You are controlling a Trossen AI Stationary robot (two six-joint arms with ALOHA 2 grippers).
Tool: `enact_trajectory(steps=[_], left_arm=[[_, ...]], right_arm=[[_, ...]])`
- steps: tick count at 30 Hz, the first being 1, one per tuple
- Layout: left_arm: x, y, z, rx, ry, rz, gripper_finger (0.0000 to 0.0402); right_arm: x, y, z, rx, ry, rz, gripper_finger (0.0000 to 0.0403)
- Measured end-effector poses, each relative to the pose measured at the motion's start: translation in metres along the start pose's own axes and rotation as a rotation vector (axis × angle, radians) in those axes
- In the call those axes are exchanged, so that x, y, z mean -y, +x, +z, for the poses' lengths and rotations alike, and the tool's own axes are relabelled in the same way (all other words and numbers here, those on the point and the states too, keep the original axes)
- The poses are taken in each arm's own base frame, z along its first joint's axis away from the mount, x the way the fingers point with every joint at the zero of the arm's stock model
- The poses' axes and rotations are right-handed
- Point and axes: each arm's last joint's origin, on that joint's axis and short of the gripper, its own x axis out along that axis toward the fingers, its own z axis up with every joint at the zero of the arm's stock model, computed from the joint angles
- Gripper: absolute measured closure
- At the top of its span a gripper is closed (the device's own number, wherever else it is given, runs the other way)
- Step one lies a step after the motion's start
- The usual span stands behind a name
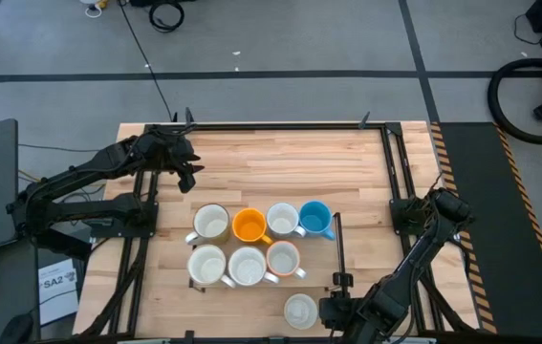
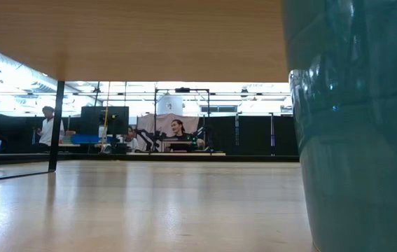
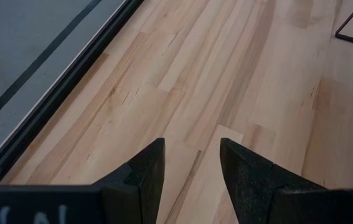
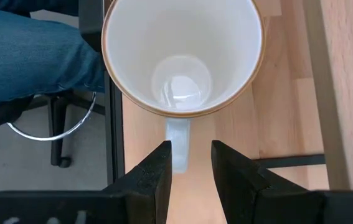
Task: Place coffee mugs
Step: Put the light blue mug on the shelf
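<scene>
Seven coffee mugs stand in two rows mid-table. The far row holds a cream one (image 1: 211,222), an orange one (image 1: 249,225), a white one (image 1: 283,219) and a blue one (image 1: 315,219), which also looms close in the low view (image 2: 352,126). The near row has two white mugs (image 1: 206,264) (image 1: 247,267) and a reddish-brown one with a white inside (image 1: 283,258). Another white mug (image 1: 300,311) (image 4: 182,56) is at the near edge, mouth up, with my right gripper (image 1: 326,311) (image 4: 192,152) part open at it. My left gripper (image 1: 189,177) (image 3: 192,168) hangs open over bare wood at the far left. My right gripper has the white mug's handle (image 4: 177,146) between its two fingers, which slant steeply down at it from the table's right. The mug stays upright with its mouth up. Whether its base rests on the table I cannot tell.
A black metal frame (image 1: 390,162) runs around the wooden tabletop (image 1: 280,167). A thin black stand (image 1: 337,250) rises just right of the rows. Beyond the near edge are a person's leg in jeans (image 4: 33,56) and a chair base (image 4: 58,124). People sit in the room behind (image 2: 177,133).
</scene>
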Motion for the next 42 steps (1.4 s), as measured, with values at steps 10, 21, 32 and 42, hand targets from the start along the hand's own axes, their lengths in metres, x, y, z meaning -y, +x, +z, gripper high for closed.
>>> enact_trajectory(steps=[10,21,32,42], left_arm=[[0.0,0.0,0.0,-0.001,0.0,0.0,0.0242],[0.0,0.0,0.0,-0.001,0.0,0.0,0.0242],[0.0,0.0,0.0,-0.001,0.0,0.0,0.0242],[0.0,0.0,0.0,-0.001,0.0,0.0,0.0242]], right_arm=[[0.0,0.0,0.0,-0.005,0.0,0.007,0.0285],[-0.001,0.001,0.0,-0.007,-0.023,0.01,0.0274],[0.0,0.002,0.0,-0.004,-0.003,0.007,0.0214],[-0.01,-0.019,0.018,0.038,0.028,0.087,0.0214]])
